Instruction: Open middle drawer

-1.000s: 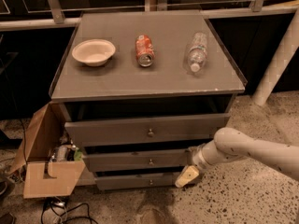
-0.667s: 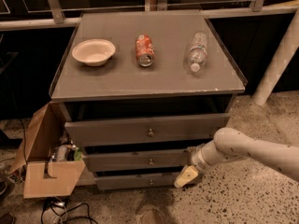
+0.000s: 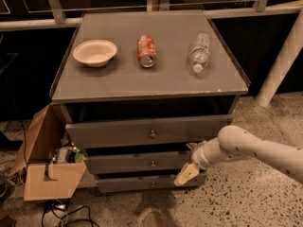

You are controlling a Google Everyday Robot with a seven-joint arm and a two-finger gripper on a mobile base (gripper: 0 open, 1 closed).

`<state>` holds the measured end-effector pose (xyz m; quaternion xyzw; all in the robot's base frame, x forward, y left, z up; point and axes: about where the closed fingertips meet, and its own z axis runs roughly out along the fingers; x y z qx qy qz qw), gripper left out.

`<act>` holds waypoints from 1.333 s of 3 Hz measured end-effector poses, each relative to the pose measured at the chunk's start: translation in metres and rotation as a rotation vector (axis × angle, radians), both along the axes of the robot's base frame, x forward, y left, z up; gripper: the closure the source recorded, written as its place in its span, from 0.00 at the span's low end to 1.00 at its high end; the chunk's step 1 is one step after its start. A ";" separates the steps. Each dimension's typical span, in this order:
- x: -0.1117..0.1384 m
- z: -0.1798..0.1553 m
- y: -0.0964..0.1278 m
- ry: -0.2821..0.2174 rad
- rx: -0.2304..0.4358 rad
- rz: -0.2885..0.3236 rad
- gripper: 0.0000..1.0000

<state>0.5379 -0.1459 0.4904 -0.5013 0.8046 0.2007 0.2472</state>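
Only the arm has moved slightly: end effector (image 3: 186, 175) sits beside the middle drawer (image 3: 137, 163), its opening impossible to tell.

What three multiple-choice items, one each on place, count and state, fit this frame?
1. Where is the gripper?
A) out of view
B) at the middle drawer's right end
C) held high overhead

2. How many things lie on the cabinet top?
A) three
B) one
C) five

3. How is the bottle placed?
A) upright
B) leaning
C) on its side

Key:
1 B, it sits by that drawer front's right end.
2 A, the bowl, can and bottle.
3 C, it lies flat, cap toward the camera.
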 end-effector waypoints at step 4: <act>0.030 -0.043 0.004 0.014 -0.022 -0.017 0.00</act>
